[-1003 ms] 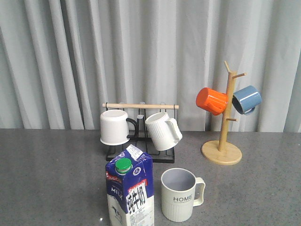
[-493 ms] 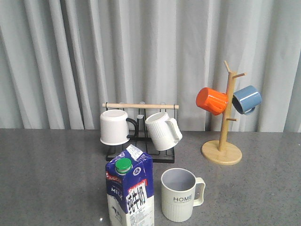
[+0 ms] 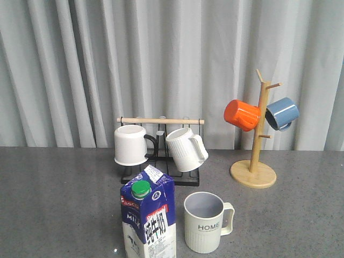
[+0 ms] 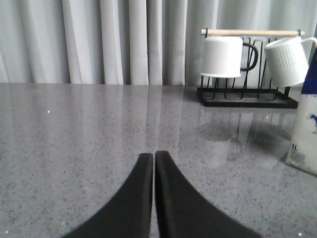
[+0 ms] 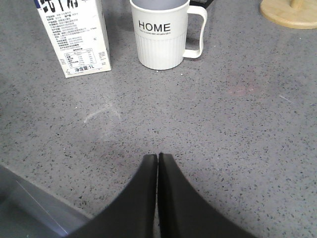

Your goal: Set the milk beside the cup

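Observation:
The milk carton [image 3: 149,220], dark blue and white with a green cap, stands upright at the table's front, just left of the cream HOME cup [image 3: 207,221]; a small gap separates them. Both also show in the right wrist view, the milk [image 5: 74,37] and the cup [image 5: 161,34] standing side by side. An edge of the milk [image 4: 304,129] shows in the left wrist view. My left gripper [image 4: 154,154] is shut and empty, low over bare table. My right gripper [image 5: 158,155] is shut and empty, short of the cup and milk. Neither gripper shows in the front view.
A black rack [image 3: 161,174] with a wooden bar holds a plain white mug [image 3: 130,144] and a white ribbed mug [image 3: 186,149] behind the milk. A wooden mug tree [image 3: 253,172] at back right carries an orange mug [image 3: 241,115] and a blue mug [image 3: 281,113]. Grey curtain behind.

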